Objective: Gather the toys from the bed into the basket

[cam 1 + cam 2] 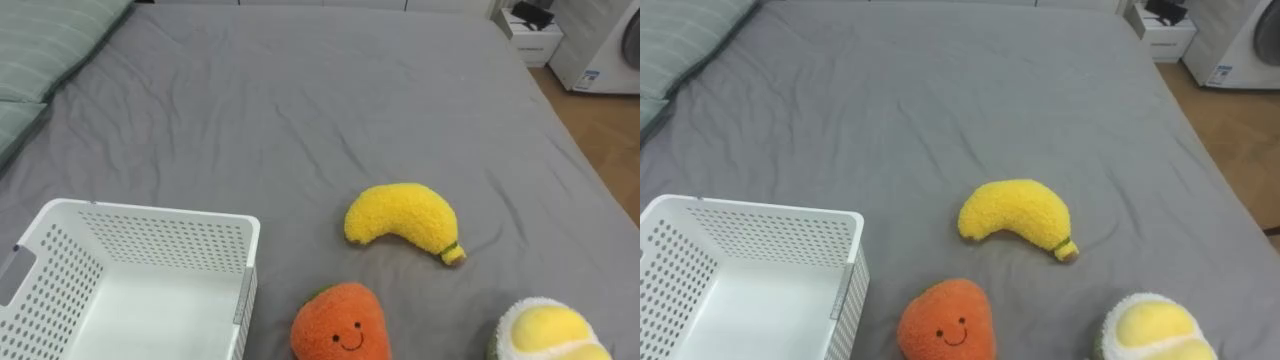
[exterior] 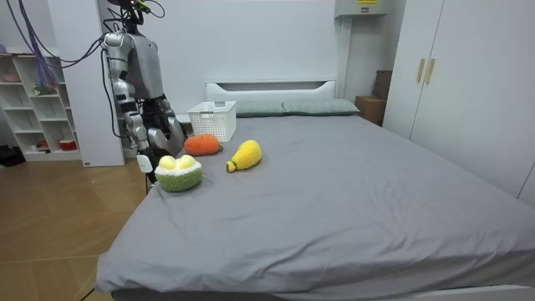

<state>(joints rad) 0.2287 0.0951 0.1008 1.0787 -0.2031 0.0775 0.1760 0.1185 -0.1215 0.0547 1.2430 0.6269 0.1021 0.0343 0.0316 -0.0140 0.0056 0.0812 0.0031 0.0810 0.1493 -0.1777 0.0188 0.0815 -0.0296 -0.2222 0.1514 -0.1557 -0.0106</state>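
Three plush toys lie on the grey bed (image 1: 300,110). A yellow banana (image 1: 402,220) rests in the middle. Closer to me sits an orange fruit with a smiling face (image 1: 340,325). A round green, white and yellow plush (image 1: 550,335) is at the lower right. A white perforated basket (image 1: 150,212) stands on the bed at my lower left, with nothing in the part of it that I see. In the room view I stand at the bedside by the toys, my right hand (image 2: 145,159) low beside the round plush (image 2: 178,171) and my left hand (image 2: 172,130) near the orange toy (image 2: 201,145).
Striped pillows (image 1: 45,50) lie at the bed's head to my left. Beyond the far edge are a small white box, a white appliance (image 1: 605,45) and wooden floor (image 1: 600,130). The room view has a shelf unit (image 2: 33,100) behind me and a wardrobe (image 2: 468,84).
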